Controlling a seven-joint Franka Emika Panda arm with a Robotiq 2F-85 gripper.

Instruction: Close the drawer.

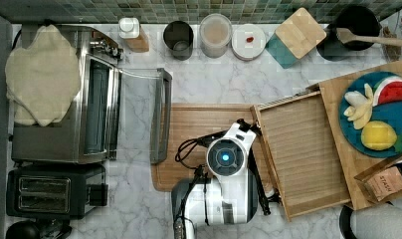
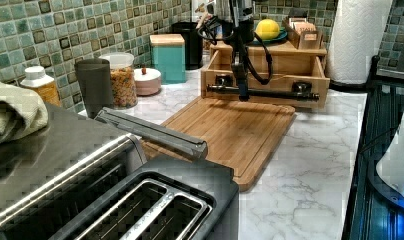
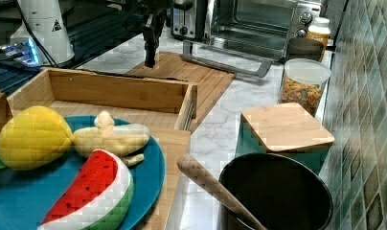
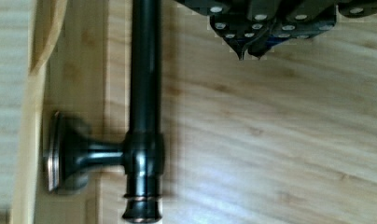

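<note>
Cutting board (image 1: 204, 144): flat on marble counter (image 1: 139, 209), at 9 o'clock of the drawer in the top view.
Gripper (image 2: 242, 92): fingers pressed together, holding nothing, hanging just before the dark bar handle (image 2: 262, 92).
Drawer (image 1: 303, 154): pulled out, empty, at 9 o'clock of the blue plate (image 1: 388, 122).

The top view looks straight down on the desk (image 1: 224, 84) from high up. The left view sits low behind the toaster (image 2: 155, 210), facing along the desk toward the open drawer (image 2: 265, 65). The right view sits close beside the blue plate (image 3: 19, 201), facing back across the drawer (image 3: 115, 91) toward the oven (image 3: 249, 24). Both share the cutting board (image 2: 230, 135). The wrist view looks down, very near the drawer handle (image 4: 143, 93).
</note>
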